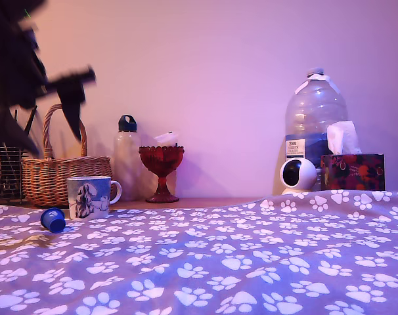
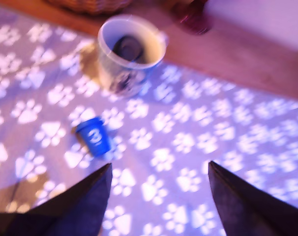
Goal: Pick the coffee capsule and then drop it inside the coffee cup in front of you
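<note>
A small blue coffee capsule (image 1: 52,219) lies on its side on the paw-print cloth, at the exterior view's left; the wrist view shows the capsule (image 2: 94,136) with a white 3 on it. Just behind it stands the white coffee cup (image 1: 88,197) with the dog picture and its handle toward the exterior view's right. From above, the cup (image 2: 130,53) has something dark inside. My gripper (image 2: 159,169) hangs open high above the cloth, nothing between its dark fingers (image 2: 85,201). In the exterior view the arm is a blurred dark shape (image 1: 28,72) at upper left.
A wicker basket (image 1: 64,174) stands behind the cup, with a white bottle (image 1: 127,157) and red glass goblet (image 1: 161,170) beside it. At the exterior view's right are a large water jug (image 1: 315,121), a round white camera (image 1: 297,174) and a tissue box (image 1: 352,170).
</note>
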`<move>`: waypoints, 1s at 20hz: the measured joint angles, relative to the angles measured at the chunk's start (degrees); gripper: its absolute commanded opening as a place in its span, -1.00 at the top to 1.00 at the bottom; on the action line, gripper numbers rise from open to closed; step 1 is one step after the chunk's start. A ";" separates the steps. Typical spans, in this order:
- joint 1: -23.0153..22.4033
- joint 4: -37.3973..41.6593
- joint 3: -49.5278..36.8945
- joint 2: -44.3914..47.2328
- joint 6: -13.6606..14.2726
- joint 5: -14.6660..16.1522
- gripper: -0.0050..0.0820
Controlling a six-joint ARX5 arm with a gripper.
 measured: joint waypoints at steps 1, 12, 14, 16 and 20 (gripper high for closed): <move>0.00 -1.44 1.27 1.97 0.02 -0.33 -0.41; 4.81 -7.61 11.02 12.28 0.87 -1.92 -0.41; 5.99 -7.85 12.00 13.92 0.52 -1.90 -0.41; 6.82 -7.93 12.59 16.00 0.44 -1.81 -0.41; 6.40 -8.87 15.85 20.57 0.42 -0.31 -0.41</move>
